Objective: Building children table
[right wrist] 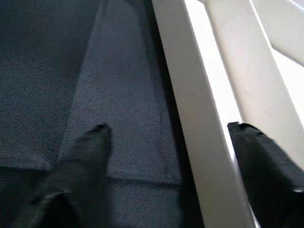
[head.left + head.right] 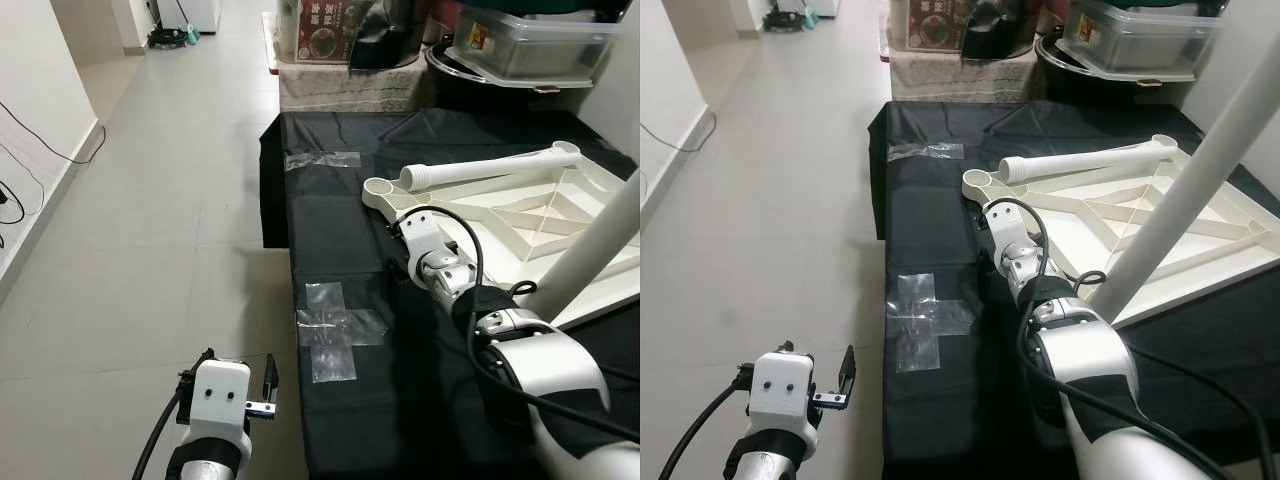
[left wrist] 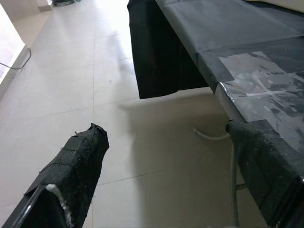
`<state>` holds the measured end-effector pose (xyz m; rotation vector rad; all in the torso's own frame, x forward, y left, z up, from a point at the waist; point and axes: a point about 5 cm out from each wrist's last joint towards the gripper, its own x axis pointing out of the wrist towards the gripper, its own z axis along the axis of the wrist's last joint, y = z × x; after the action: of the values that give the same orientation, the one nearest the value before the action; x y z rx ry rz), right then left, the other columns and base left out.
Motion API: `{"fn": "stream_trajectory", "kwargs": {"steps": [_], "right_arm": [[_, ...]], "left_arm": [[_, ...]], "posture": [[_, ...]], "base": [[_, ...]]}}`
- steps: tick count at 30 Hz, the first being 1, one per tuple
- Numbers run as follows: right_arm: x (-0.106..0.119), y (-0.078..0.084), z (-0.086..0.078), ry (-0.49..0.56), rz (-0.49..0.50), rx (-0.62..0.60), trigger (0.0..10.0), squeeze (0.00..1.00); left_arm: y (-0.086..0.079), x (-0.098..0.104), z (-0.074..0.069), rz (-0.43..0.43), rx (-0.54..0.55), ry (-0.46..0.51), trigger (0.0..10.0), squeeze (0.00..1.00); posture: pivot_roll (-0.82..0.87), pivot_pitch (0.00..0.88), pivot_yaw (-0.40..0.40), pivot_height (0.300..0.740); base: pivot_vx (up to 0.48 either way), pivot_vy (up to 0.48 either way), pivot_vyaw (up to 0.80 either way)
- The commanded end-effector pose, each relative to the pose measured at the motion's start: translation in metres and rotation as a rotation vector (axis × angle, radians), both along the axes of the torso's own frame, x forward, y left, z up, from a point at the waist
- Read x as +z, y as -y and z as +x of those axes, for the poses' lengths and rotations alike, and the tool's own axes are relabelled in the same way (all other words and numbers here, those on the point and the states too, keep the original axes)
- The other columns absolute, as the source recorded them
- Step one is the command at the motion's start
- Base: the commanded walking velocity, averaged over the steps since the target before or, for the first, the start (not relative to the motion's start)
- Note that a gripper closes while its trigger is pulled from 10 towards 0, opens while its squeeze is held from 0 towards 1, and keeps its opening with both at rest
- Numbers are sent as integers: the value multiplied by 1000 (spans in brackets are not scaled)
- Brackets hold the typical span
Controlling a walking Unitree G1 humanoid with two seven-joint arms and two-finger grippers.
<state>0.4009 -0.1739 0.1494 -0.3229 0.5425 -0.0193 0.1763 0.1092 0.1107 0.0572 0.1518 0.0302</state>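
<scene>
Covering the surface (image 2: 340,300), a black cloth carries the white tabletop (image 2: 520,215), laid upside down at its right side. A loose leg (image 2: 480,168) is rested across the tabletop's far corner. The right claw (image 1: 166,137) is spread wide astride the tabletop's near rim, gripping nothing. The left claw (image 3: 166,156) is held open and empty over the floor beside the surface.

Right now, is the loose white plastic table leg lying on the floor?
No, the white plastic table leg lies across the upturned white table frame on the black-covered table.
</scene>
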Motion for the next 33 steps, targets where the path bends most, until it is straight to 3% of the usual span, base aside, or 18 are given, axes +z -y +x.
{"fn": "stream_trajectory", "kwargs": {"steps": [1, 4, 10, 15, 22, 26, 33], "right_arm": [[-11, 6, -6, -62, 34, -33, 0, 0], [-9, 5, -5, -78, 94, -45, 0, 0], [-3, 3, -3, -75, 84, -10, 0, 0], [0, -6, -3, -135, 30, 167, 0, 0], [-3, -8, -5, -185, 8, 241, 0, 0], [-10, 0, -10, -260, -42, 323, 0, 0], [-17, 9, -18, -360, -37, 429, 0, 0]], "left_arm": [[27, 7, -3, -104, -47, 8, 10000, 0], [27, 7, -3, -101, -45, 6, 10000, 0], [26, 6, -4, -99, -42, 4, 10000, 0], [26, 6, -3, -98, -39, 3, 10000, 0], [25, 6, -2, -98, -38, 5, 10000, 0], [24, 6, -1, -95, -38, 5, 10000, 0], [23, 6, 1, -88, -39, 9, 10000, 0]], "posture": [[25, 112, -96, 740], [25, 112, -96, 740], [28, 107, -100, 740], [25, 109, -98, 740], [23, 109, -94, 740], [19, 107, -90, 740], [20, 102, -84, 740]], "base": [[0, 0, 0], [0, 0, 0], [0, 0, 0], [0, 0, 0], [0, 0, 0], [0, 0, 0], [0, 0, 0]]}}
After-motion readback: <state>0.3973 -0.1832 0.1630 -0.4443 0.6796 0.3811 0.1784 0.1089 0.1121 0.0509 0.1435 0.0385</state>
